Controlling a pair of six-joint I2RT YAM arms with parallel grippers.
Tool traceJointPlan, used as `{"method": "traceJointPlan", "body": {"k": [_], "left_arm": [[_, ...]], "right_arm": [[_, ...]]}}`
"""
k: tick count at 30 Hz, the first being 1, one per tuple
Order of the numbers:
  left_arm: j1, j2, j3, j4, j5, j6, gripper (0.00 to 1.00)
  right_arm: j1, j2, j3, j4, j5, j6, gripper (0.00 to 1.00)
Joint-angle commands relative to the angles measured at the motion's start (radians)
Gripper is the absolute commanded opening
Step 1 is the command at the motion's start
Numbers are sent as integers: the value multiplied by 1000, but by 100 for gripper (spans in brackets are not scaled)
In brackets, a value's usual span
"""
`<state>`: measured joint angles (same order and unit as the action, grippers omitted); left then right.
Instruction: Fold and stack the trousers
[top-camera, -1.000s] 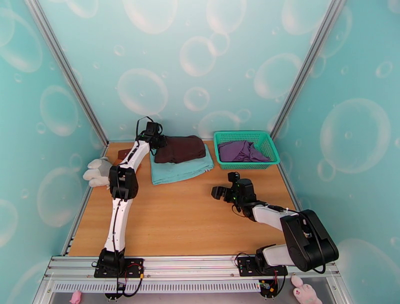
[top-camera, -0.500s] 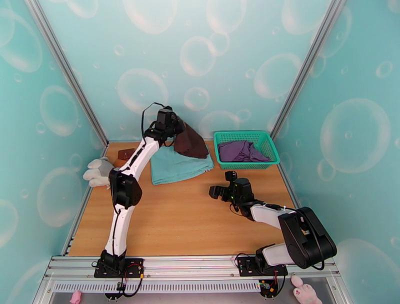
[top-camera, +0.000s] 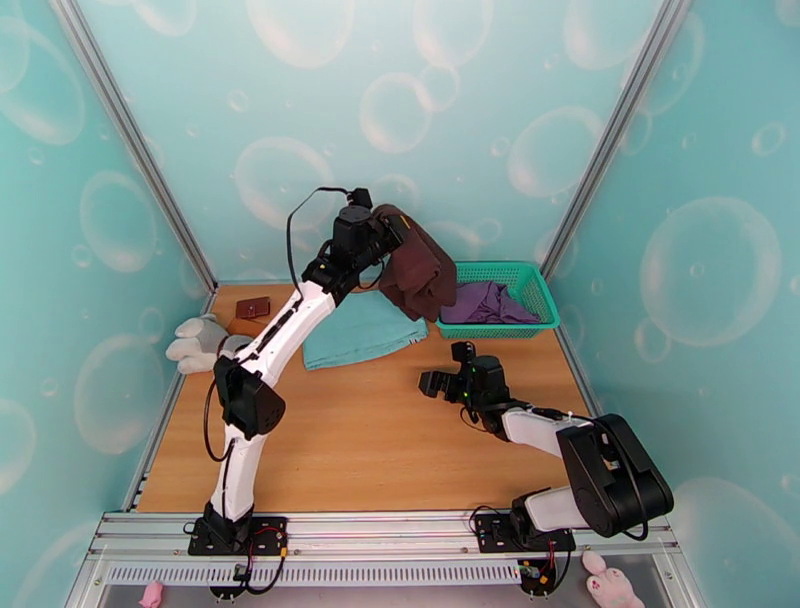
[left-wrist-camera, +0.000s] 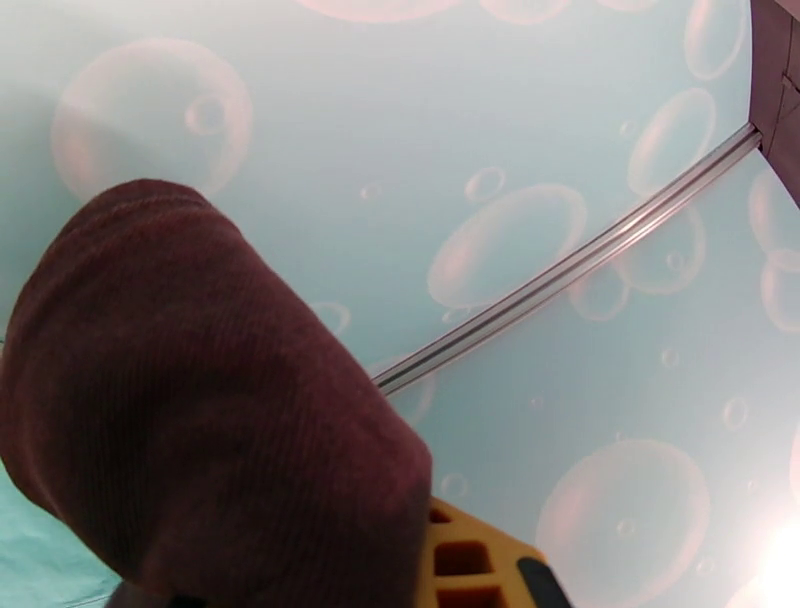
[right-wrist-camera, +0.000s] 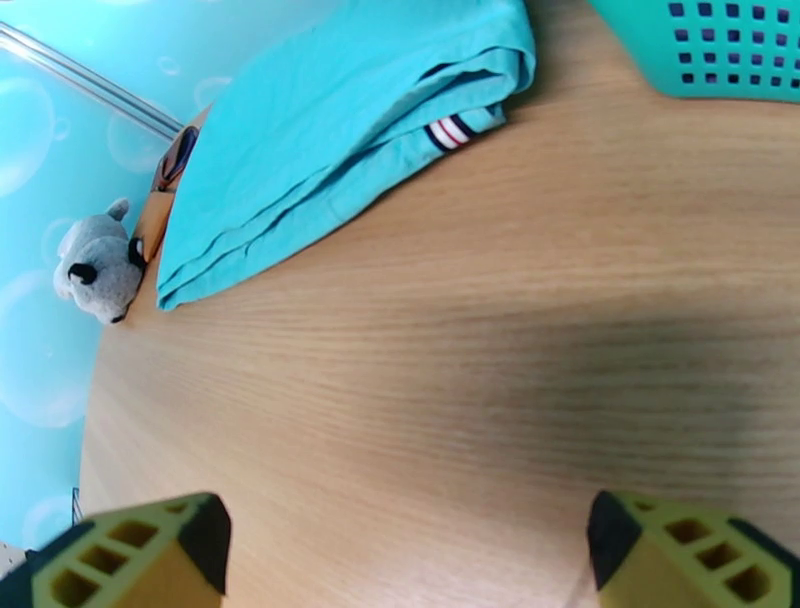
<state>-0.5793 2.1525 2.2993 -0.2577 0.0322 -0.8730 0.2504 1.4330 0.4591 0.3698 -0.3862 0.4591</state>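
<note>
The dark brown trousers (top-camera: 418, 270) hang as a folded bundle in the air, above the right end of the teal cloth (top-camera: 360, 328) and next to the basket. My left gripper (top-camera: 385, 235) is raised high at the back and shut on the trousers' upper edge. In the left wrist view the brown corduroy-like cloth (left-wrist-camera: 200, 400) drapes over the jaws, with one yellow finger (left-wrist-camera: 470, 560) showing beneath it. My right gripper (top-camera: 432, 383) hovers low over the wooden table (top-camera: 360, 440), open, with nothing between its fingertips (right-wrist-camera: 140, 560).
A green mesh basket (top-camera: 520, 275) at the back right holds a purple garment (top-camera: 485, 300). The folded teal cloth (right-wrist-camera: 330, 130) lies at the back centre. A grey plush toy (top-camera: 197, 342) and a small brown object (top-camera: 252, 307) sit at the left edge.
My left arm has lifted the folded trousers off the teal cloth, up and to the right toward the basket. The right arm has barely moved.
</note>
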Motion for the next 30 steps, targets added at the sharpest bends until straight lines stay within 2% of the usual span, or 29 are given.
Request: {"method": "traceJointPlan", "body": {"k": [1,4,7,9,13,15,18,23,25,27,28,30], "left_arm": [[39,-103,-182,158,-35,-115,0],[75,-208,-481,265,-89,-171,0],[149,-234,-656,276,17,-195,0],[204,-223,-710,228,75,-136,0],[277,-172,-644,-31,4,119,0],[300,-143,-597,-145,-65,234,0],[323,-126,-588,-181,-104,348,1],[348,-60,-564,-225,-59,456,17],[345,-35,-544,-269,-177,471,26],[338,-41,-547,-275,-337,496,29],[331,-56,-567,-249,-423,517,36],[313,-106,-618,-168,-604,577,56]], "right_arm": [[-5,-6,13,3,-11,-1,99],[-4,-3,15,2,-15,0,99],[-4,-5,18,-2,-14,-4,99],[-4,-6,20,-2,-16,-4,99],[-3,-7,19,-3,-14,-7,99],[-3,-3,21,-3,-12,-8,99],[-1,5,23,1,-16,-8,99],[0,16,23,1,-10,-15,99],[0,23,25,3,-14,-13,99],[0,28,25,7,-20,-11,99],[0,29,25,8,-20,-11,99],[0,31,26,8,-19,-15,99]]}}
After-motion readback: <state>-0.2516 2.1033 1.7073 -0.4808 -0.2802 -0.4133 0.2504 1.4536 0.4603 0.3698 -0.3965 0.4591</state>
